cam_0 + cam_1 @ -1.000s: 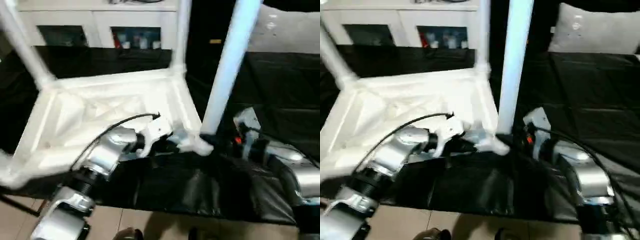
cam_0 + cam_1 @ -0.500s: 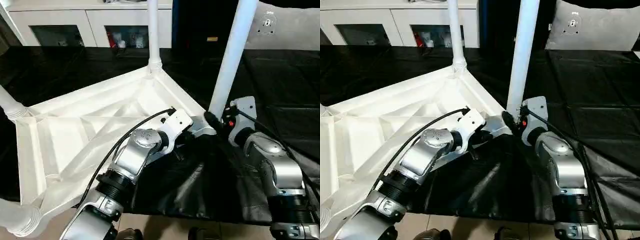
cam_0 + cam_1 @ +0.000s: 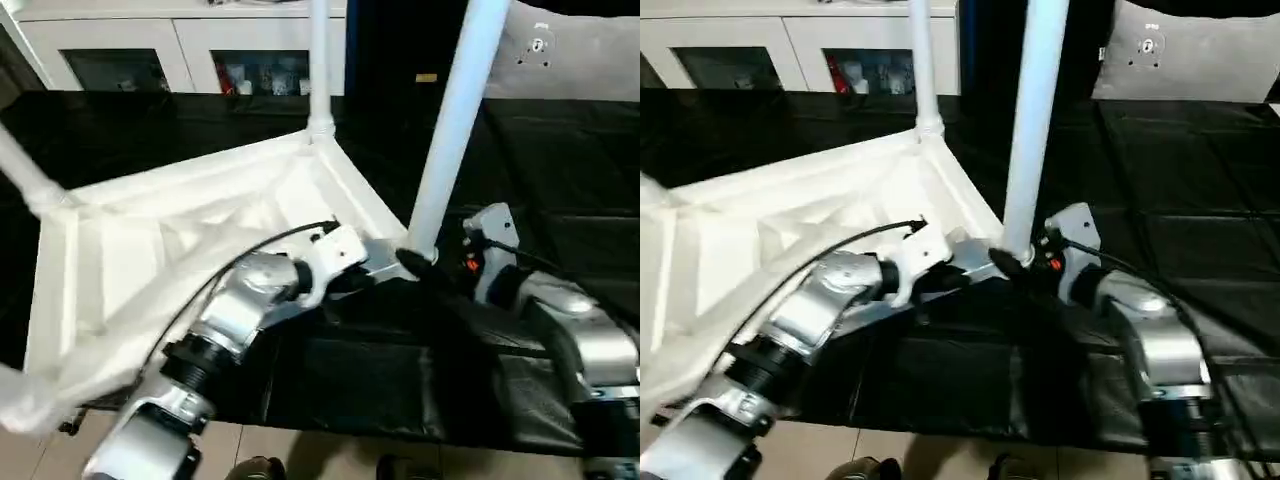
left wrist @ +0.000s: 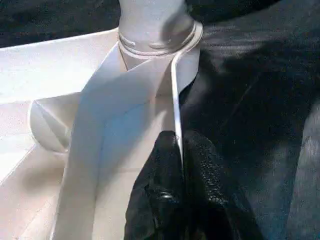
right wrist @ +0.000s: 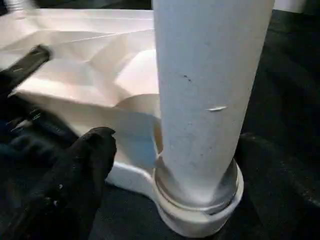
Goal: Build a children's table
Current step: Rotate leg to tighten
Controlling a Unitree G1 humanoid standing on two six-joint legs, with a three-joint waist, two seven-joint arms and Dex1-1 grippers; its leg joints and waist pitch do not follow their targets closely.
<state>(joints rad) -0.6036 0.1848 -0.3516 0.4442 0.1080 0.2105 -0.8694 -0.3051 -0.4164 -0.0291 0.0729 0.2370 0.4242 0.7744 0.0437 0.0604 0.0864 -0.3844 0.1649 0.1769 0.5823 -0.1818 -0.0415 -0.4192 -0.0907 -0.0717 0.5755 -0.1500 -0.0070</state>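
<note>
white plastic children's table: upside down on black-covered surface, ribbed underside up, tube legs standing in corner sockets | left end effector: closed, pinching table's thin side rim near a corner socket | right end effector: spread open around the nearest leg's base

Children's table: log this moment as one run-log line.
children's table: upside down on worktable | left pincer: shut on table rim | right pincer: open around near leg base
</note>
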